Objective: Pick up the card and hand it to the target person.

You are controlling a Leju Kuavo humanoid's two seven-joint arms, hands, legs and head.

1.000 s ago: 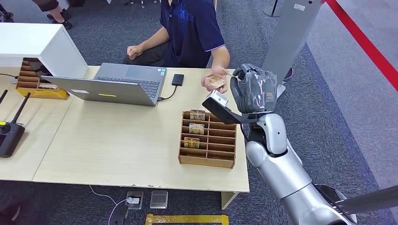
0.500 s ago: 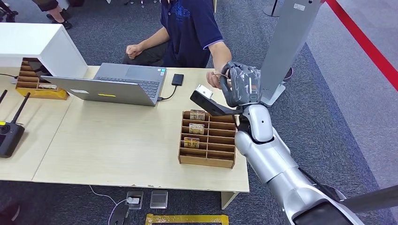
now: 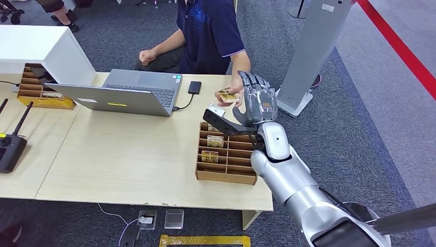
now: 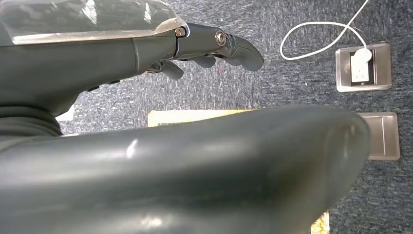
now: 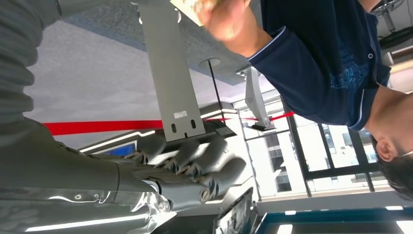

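A small brown card is pinched in the hand of a seated person in a dark blue shirt, at the table's far edge. Just right of it, my right hand is raised with its fingers spread and holds nothing. In the right wrist view the same hand is empty, and the card sits in the person's fingers beyond it. The left hand hangs over the carpet, fingers loosely extended, empty.
A wooden slotted tray with three more cards lies below my right forearm. An open laptop and a black device sit on the table. A grey stand rises at right. A black remote lies far left.
My right hand has swung left and down toward the tray and its fingers have spread. The card has passed from my fingers to the person's hand, which was briefly hidden behind my hand.
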